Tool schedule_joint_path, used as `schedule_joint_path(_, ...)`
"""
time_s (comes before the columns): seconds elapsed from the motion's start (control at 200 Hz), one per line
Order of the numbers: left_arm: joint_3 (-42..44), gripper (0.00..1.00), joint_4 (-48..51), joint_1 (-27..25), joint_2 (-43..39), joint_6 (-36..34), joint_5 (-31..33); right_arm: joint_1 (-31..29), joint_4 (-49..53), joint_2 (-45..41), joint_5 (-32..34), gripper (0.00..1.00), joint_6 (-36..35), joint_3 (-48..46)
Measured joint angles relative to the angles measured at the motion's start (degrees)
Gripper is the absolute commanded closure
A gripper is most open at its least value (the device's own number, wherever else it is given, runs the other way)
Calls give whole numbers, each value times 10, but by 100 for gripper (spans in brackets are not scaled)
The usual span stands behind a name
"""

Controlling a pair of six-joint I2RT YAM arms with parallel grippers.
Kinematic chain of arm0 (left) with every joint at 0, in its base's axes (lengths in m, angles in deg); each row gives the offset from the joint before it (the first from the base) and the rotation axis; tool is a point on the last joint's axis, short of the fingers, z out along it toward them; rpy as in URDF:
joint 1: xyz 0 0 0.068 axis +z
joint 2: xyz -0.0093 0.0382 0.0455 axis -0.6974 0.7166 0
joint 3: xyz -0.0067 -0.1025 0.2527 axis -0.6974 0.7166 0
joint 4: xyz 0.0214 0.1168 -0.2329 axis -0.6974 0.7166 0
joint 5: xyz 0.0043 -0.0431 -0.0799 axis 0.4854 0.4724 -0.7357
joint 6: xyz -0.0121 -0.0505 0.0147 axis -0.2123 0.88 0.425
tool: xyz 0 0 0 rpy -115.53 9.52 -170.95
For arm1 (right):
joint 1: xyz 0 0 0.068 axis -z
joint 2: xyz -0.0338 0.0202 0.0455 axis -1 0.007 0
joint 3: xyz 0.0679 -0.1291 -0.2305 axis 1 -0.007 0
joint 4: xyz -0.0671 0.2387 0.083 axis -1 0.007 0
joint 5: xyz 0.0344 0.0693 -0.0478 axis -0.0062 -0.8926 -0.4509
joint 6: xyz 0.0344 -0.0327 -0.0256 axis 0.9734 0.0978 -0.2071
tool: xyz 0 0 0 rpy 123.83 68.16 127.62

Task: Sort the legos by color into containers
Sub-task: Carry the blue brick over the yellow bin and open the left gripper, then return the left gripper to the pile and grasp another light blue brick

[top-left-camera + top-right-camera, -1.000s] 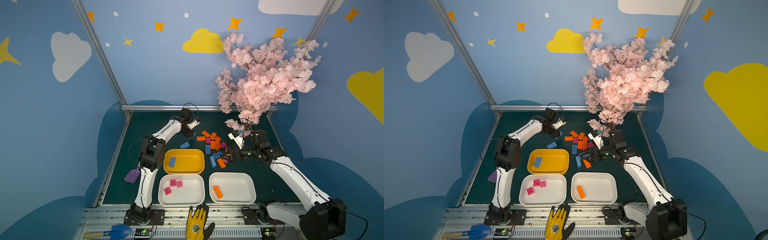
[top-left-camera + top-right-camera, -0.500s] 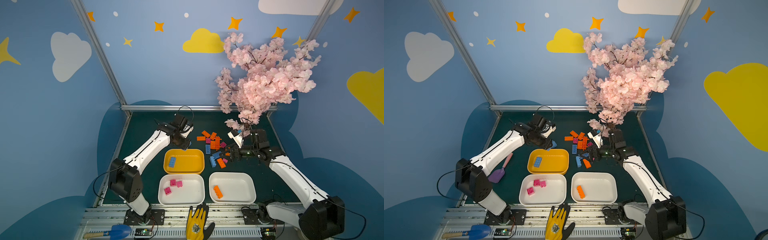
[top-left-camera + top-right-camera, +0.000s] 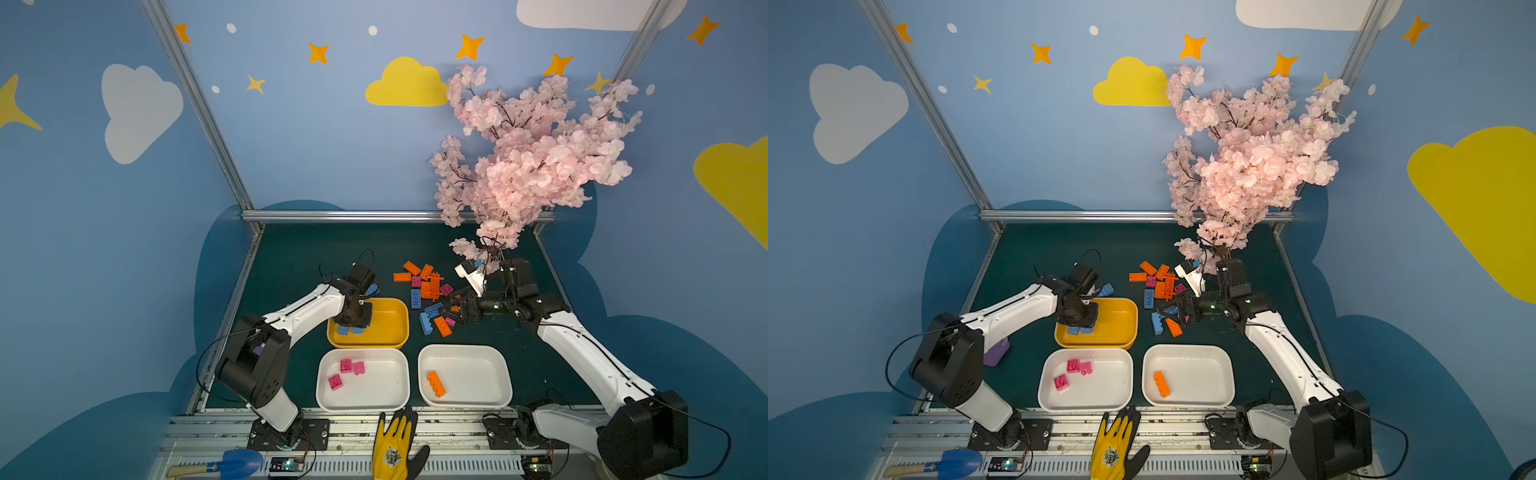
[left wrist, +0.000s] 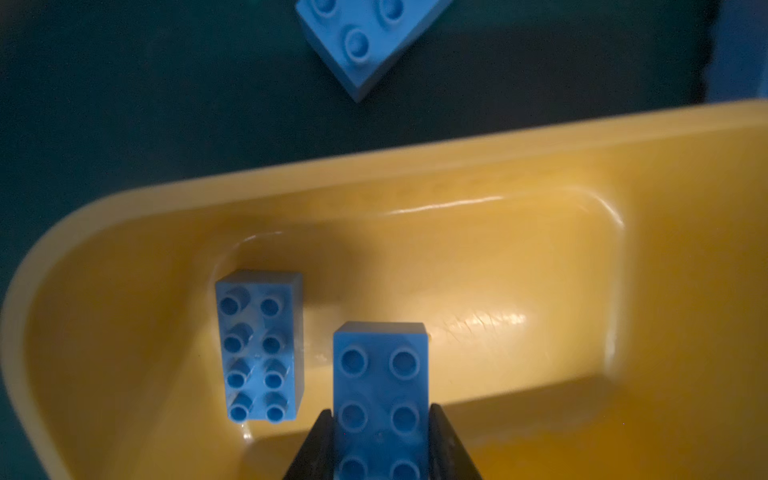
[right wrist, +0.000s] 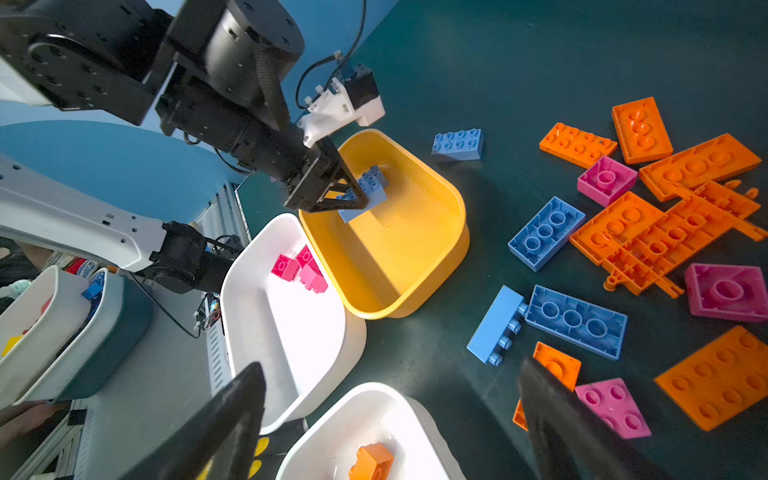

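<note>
Legos [image 3: 432,286] lie mostly in a loose heap on the green table [image 3: 311,257], to the right of the yellow tray [image 3: 390,316] in both top views. Orange, blue and pink bricks are mixed there, with an orange lattice piece [image 5: 681,232] among them.

The left fingers [image 4: 313,453] grip a blue brick [image 4: 380,374] by its long sides, studs up, low inside the yellow tray. Whether it touches the tray floor cannot be told. A second blue brick [image 4: 259,345] lies flat in the tray just beside it, not touching it. A third blue brick [image 4: 361,37] sits on the table just past the tray's far rim.

The right fingers [image 5: 224,428] stand wide apart with nothing between them. They hover over the near edge of the heap, close to a half-hidden orange brick [image 5: 557,368] and a square pink brick [image 5: 613,407].

In front of the yellow tray two white trays stand side by side. The left white tray [image 3: 382,386] holds three pink bricks [image 3: 346,365], and the right white tray [image 3: 478,365] holds a single orange brick [image 3: 435,383].

A yellow-and-black glove [image 3: 395,444] lies on the front rail; the round badge on its back is too small to read.
</note>
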Motion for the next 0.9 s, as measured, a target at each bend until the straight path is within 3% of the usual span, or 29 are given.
schedule_joint_path(0.145, -20, 49, -9, 0, 35, 14, 21, 0, 0, 0, 0, 6, 1, -4)
schedule_joint_path(0.335, -62, 44, 23, 0, 29, 16, 29, 2, 2, -14, 0, 6, 3, -16)
schedule_joint_path(0.611, -204, 34, 65, 8, 28, 31, 34, 16, 3, -23, 0, 6, 3, -19)
schedule_joint_path(0.781, -345, 30, 89, 27, 138, 52, 25, 22, 2, -22, 0, 6, 3, -19)
schedule_joint_path(0.896, -396, 28, 102, 32, 219, 78, 24, 24, 2, -17, 0, 6, 3, -19)
